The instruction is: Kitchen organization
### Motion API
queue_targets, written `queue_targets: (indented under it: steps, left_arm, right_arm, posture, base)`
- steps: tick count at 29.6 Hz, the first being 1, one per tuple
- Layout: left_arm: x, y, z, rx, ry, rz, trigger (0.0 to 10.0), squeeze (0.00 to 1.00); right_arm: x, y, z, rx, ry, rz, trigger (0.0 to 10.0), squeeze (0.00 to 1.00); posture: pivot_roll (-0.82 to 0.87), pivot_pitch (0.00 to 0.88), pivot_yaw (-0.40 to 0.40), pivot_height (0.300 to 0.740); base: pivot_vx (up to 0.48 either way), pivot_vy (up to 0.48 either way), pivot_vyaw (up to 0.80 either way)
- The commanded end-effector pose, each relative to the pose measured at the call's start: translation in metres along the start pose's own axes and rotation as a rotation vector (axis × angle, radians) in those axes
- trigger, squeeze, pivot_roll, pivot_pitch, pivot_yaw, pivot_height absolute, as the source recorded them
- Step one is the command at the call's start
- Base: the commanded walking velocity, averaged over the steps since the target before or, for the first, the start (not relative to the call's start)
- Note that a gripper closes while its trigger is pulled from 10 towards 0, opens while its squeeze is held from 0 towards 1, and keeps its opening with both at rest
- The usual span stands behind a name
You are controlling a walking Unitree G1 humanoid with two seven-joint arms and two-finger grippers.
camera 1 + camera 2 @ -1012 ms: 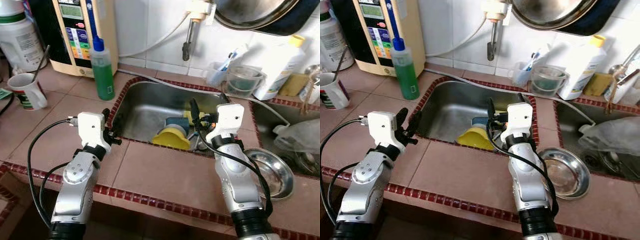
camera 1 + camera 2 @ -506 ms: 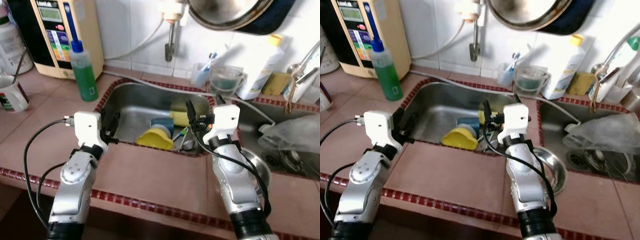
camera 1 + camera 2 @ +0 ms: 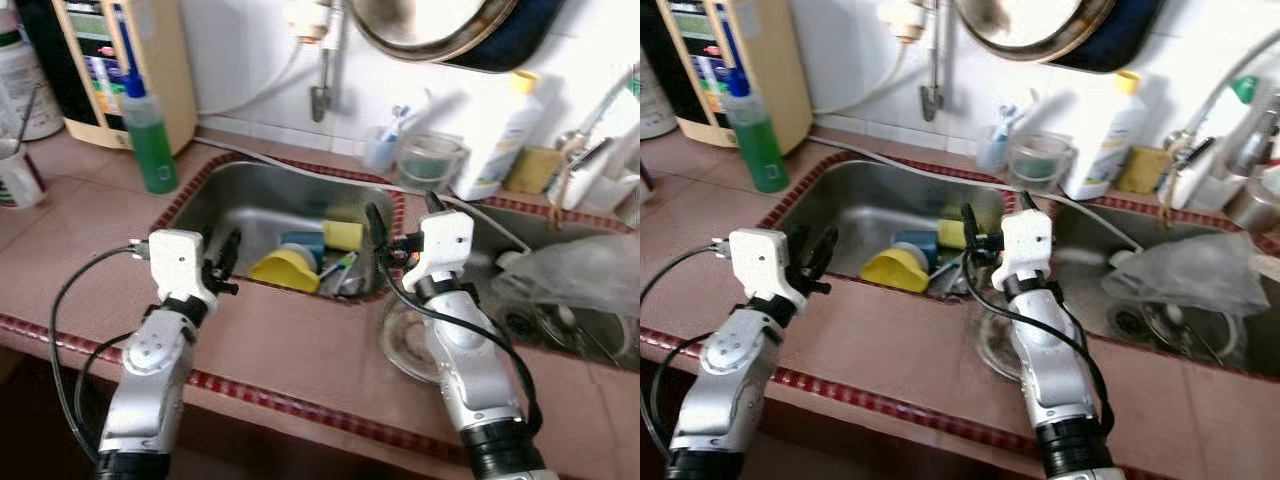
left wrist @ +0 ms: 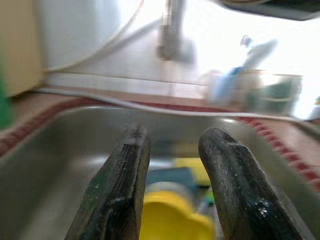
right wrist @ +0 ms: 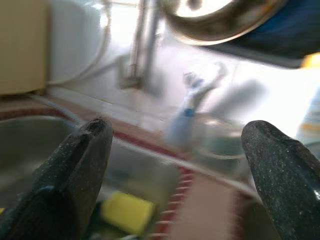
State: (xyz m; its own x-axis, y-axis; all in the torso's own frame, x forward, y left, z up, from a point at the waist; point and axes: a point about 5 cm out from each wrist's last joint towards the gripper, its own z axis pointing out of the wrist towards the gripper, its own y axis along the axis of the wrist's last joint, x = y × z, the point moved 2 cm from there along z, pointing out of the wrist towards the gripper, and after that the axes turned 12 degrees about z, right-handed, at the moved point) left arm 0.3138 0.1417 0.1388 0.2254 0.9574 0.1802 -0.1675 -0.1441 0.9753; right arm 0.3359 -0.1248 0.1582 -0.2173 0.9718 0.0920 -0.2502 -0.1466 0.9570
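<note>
A steel sink (image 3: 250,205) set in the red tiled counter holds a yellow cup (image 3: 283,270) on its side, a yellow sponge (image 3: 343,235) and a blue item (image 3: 300,240). My left gripper (image 3: 221,242) hovers at the sink's near left rim, open by a narrow gap with nothing in it; its fingers (image 4: 125,165) point at the yellow cup. My right gripper (image 3: 400,205) is open wide and empty above the sink's right rim. A shallow steel bowl (image 3: 400,340) lies on the counter beside my right forearm.
A green soap bottle (image 3: 148,150), a beige water unit (image 3: 135,60) and a mug (image 3: 15,172) stand at the left. Behind the sink are a tap (image 3: 320,70), a clear cup (image 3: 428,160) and a white bottle (image 3: 505,135). A plastic bag (image 3: 575,280) covers the right basin.
The whole view has slid to the right along the counter, so the camera moved. Both grippers have moved and turned a little and stay empty.
</note>
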Motion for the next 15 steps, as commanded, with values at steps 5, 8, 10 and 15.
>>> queue_targets:
  steps: [5,8,10,15]
  left_arm:
    - [0.0078,0.0027,-0.0022,-0.006,0.013,0.013,10.0,0.00]
    - [0.0072,0.0026,-0.0027,-0.006,0.013,0.012,10.0,0.00]
    - [0.0069,0.0024,-0.0035,-0.006,0.013,0.013,10.0,0.00]
    - [0.0058,0.0021,-0.0048,-0.002,0.011,0.007,10.0,0.00]
  right_arm:
    - [0.0071,0.0029,0.0020,-0.011,0.024,0.013,10.0,0.00]
    - [0.0069,0.0030,0.0015,-0.009,0.027,0.012,10.0,0.00]
    - [0.0069,0.0027,0.0007,-0.006,0.029,0.010,10.0,0.00]
    - [0.0071,0.0022,-0.0009,0.000,0.033,0.008,10.0,0.00]
  posture:
    - [0.01,0.000,-0.057,0.740]
    - [0.01,0.000,-0.060,0.740]
    - [0.01,0.003,-0.060,0.740]
    - [0.00,0.015,-0.063,0.740]
  base:
    - [0.000,-0.373,0.00]
    - [0.000,-0.376,0.00]
    - [0.000,-0.373,0.00]
    - [0.000,-0.376,0.00]
